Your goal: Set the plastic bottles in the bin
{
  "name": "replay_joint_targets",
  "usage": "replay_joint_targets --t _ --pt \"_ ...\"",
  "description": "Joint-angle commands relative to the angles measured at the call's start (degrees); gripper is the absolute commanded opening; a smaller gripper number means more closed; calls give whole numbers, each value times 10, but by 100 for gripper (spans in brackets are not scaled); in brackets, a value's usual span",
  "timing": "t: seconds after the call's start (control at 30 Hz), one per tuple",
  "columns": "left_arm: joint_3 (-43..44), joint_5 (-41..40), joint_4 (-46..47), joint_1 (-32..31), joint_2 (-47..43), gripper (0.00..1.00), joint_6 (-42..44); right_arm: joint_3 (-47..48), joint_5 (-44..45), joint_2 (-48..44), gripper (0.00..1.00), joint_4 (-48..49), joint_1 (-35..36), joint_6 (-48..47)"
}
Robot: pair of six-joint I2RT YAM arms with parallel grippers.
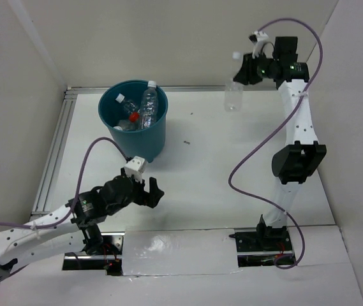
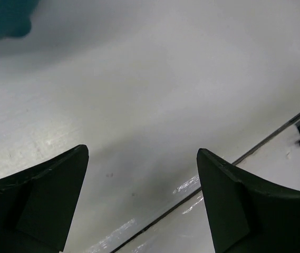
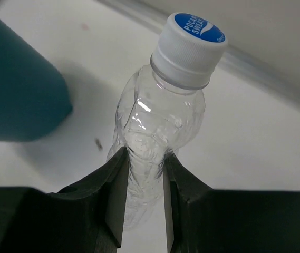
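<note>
The teal bin (image 1: 144,137) stands at the back left of the table with several clear plastic bottles (image 1: 148,102) lying in it, one with a red cap (image 1: 133,117). At the back right my right gripper (image 1: 240,74) is shut on a clear bottle (image 1: 233,97) held above the table. In the right wrist view the fingers (image 3: 115,195) squeeze this crumpled bottle (image 3: 160,116) below its shoulder; its white, blue-topped cap (image 3: 190,50) points away, and the bin (image 3: 18,89) shows at the left. My left gripper (image 1: 154,191) stands open and holds nothing, low over the table in front of the bin (image 2: 2,18).
An aluminium rail (image 1: 53,153) runs along the table's left edge and another along the back. Purple cables (image 1: 251,156) loop beside each arm. Small dark specks (image 1: 185,143) lie right of the bin. A seam (image 2: 255,147) crosses the table under the left gripper (image 2: 142,150).
</note>
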Motion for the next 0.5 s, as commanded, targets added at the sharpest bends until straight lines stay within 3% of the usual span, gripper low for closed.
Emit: replay_joint_targets --t 0.0,0.1,0.2,0.33,0.47 --pt "-36 3 45 -7 4 96 -57 105 -121 1 8 84 52 -12" --pt "-63 3 59 -20 4 96 -90 65 -135 -33 7 256 116 52" --pt "-77 -14 59 -36 -3 96 -119 55 -128 -23 7 346 191 99" --pt "-82 -26 53 -41 -15 96 -126 133 -116 41 7 369 268 152" --pt "-82 -26 40 -46 -15 96 -132 143 -101 75 9 405 317 181"
